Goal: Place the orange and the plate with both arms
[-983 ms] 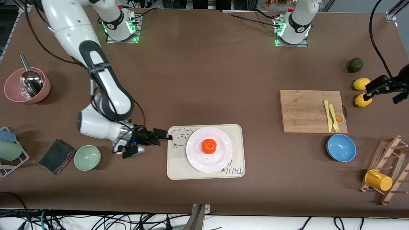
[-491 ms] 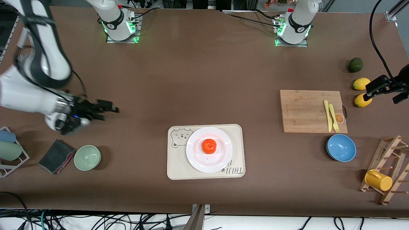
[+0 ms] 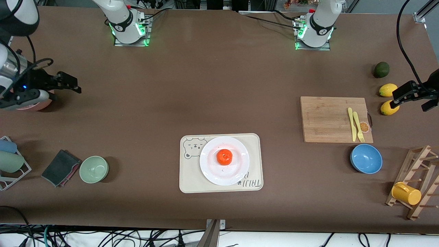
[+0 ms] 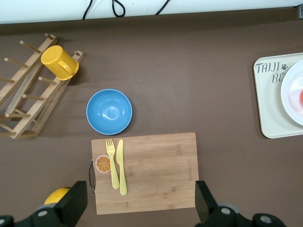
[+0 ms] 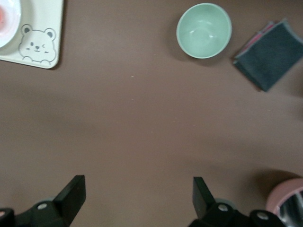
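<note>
Orange on plate; right pincer, left pincer wide, empty, well apart

The pink bowl at the right arm's end of the table is almost wholly covered by the right gripper above it in the front view, but in the right wrist view a good part shows at the picture's corner, with a shiny metal utensil inside. In the left wrist view the plate and the bear-print tray under it are cut by the picture's edge, the orange shows only as a thin red sliver, and one lemon is half hidden by a finger of the left gripper. At the table's edge on the right arm's end, the cup rack runs out of the front view, and the lettering on the tray is too small to read with certainty.
</note>
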Controlling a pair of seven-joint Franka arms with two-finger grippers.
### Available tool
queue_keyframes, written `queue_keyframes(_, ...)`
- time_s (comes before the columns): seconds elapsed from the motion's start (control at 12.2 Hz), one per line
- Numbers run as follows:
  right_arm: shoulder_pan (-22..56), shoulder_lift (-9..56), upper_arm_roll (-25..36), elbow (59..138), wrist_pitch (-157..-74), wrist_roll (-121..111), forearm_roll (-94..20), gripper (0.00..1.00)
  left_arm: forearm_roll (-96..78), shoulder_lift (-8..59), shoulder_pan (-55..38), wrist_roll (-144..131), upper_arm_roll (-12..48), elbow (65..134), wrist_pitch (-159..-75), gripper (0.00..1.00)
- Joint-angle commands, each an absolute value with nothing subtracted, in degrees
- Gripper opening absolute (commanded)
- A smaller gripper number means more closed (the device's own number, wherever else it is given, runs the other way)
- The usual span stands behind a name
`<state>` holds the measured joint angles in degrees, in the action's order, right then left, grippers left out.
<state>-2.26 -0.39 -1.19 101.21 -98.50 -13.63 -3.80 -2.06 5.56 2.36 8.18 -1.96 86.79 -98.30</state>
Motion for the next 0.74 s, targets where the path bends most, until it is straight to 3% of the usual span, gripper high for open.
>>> queue_keyframes(0.0,-1.41,-2.98,-1.84,99.5,-93.8,-5.84,1.3,1.0,-1.58,5.71,2.29,9.32,-2.02,86.04,-97.65,1.0)
queue_keyframes(0.66,-2.46,-0.09,-1.49,91.94,-91.76,-4.57,3.16,1.0,-1.76,6.68,2.9,9.05,-2.2,86.22,-97.65,1.0)
